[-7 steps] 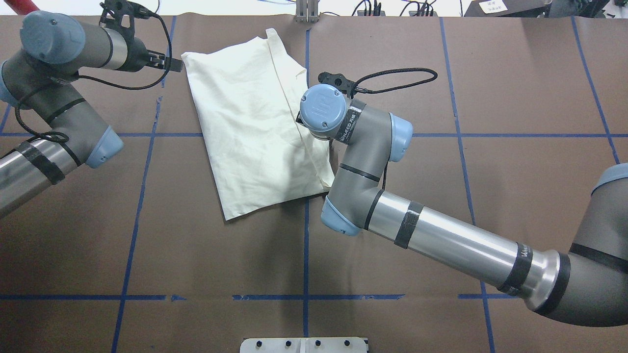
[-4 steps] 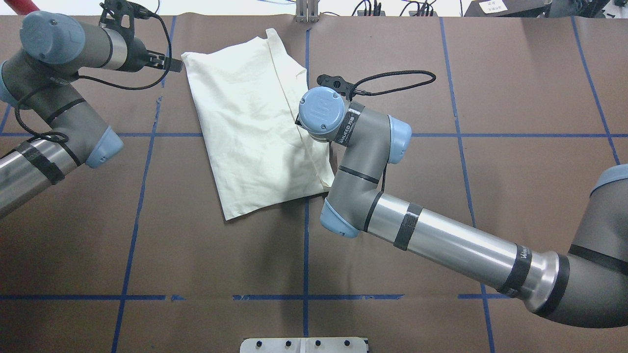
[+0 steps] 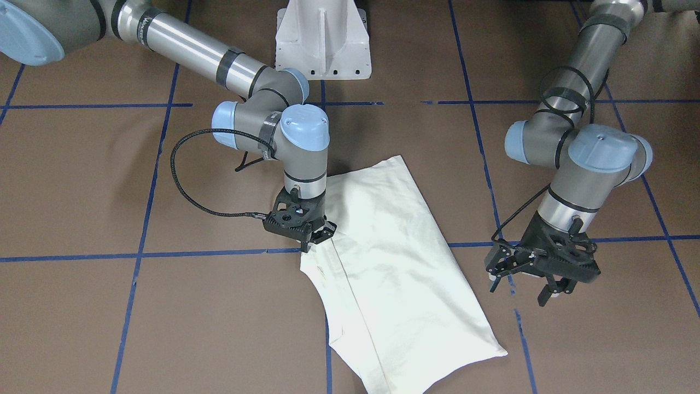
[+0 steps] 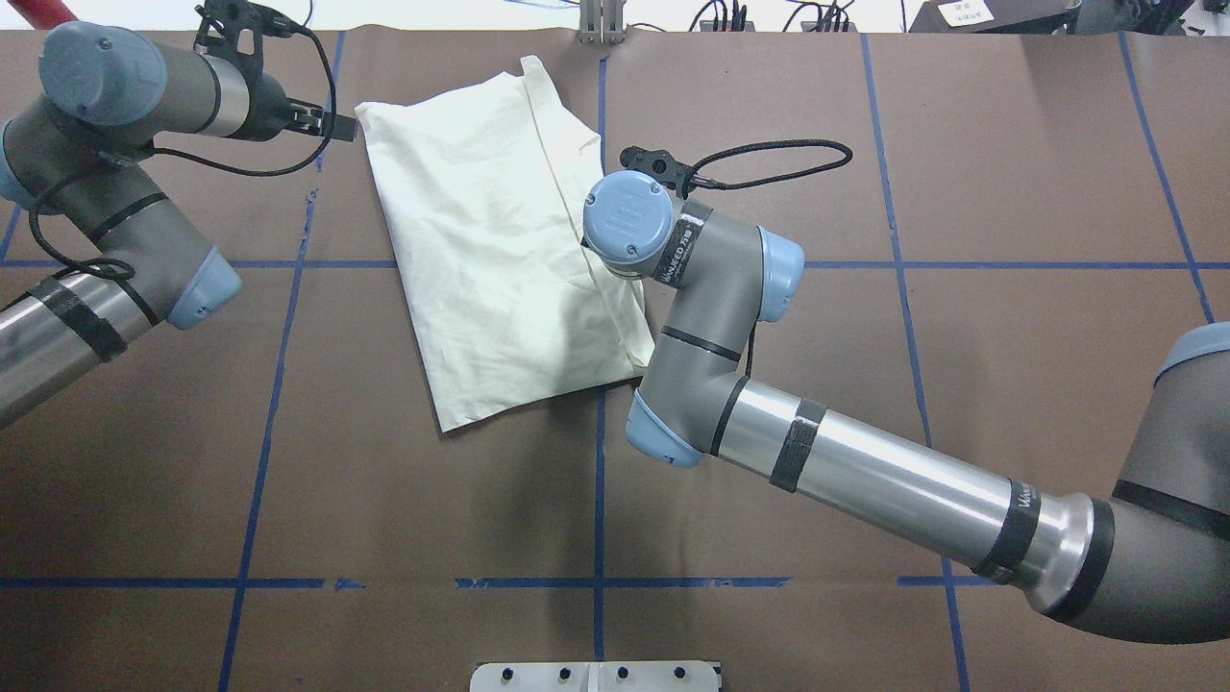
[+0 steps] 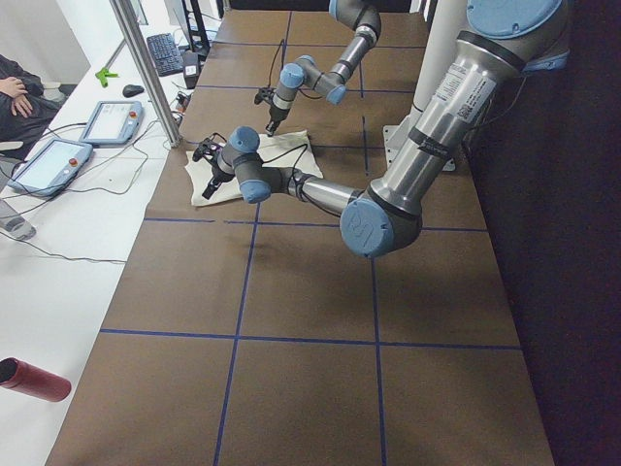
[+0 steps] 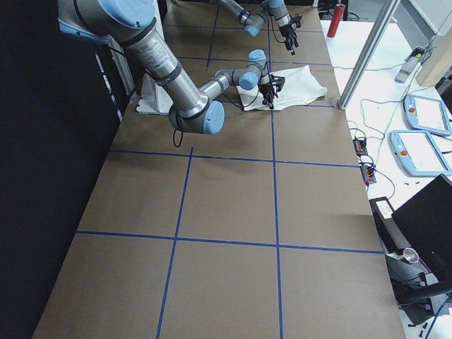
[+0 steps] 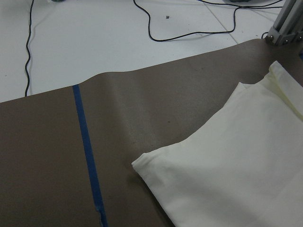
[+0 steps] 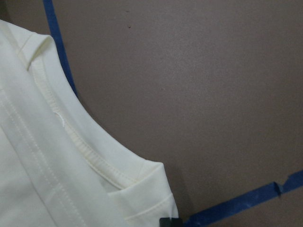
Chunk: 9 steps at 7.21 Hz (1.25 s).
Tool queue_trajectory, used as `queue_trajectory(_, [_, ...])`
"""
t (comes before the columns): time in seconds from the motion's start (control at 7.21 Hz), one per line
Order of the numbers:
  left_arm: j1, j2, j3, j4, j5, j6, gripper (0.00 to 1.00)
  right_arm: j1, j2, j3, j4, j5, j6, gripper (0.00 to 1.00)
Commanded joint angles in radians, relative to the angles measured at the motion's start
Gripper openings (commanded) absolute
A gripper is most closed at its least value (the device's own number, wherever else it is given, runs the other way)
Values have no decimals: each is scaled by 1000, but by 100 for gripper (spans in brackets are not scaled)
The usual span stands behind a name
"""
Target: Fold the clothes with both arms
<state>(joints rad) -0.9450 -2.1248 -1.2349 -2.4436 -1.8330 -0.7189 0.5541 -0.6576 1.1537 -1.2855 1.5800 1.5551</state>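
the brown-papered table (image 4: 961,384) fills my view. the right arm (image 4: 865,476) reaches in to its middle; the left arm (image 4: 58,317) is bent near the far side. the t-shirt (image 4: 480,250) lies flat mid-table, plain side up, as a long slanted panel. the right gripper (image 3: 314,234) sits low at the neckline (image 8: 90,156), i judge to lift that edge; i can't tell whether it has pinched cloth. the left gripper (image 3: 522,287) hangs spread and empty just off the shirt's corner. i see no containers.

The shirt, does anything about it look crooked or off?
Yes: the shirt lies askew, diagonal to the blue tape lines, and the neckline cutout beside the right gripper leaves that edge uneven.
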Motion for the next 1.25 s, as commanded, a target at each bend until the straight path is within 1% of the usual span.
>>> queue_trajectory(0.0, [0,-1,0,0,0,-1,100,0,0,7,0,2,3,0])
queue_trajectory(0.42, [0,-1,0,-2,0,-1,100,3,-14,40,-11,5,-4,0])
queue_trajectory(0.55, [0,-1,0,-2,0,-1,100,3,-55,96,-18,3,-3,0])
queue_trajectory(0.83, [0,-3,0,-2,0,-1,100,-12,-204,278,-23,-12,3,0])
queue_trajectory(0.97, [0,-3,-1,-2,0,-1,100,-46,-274,355,-22,-55,3,0])
queue_trajectory(1.11, [0,-3,-2,-2,0,-2,100,-80,-339,444,-23,-80,3,0])
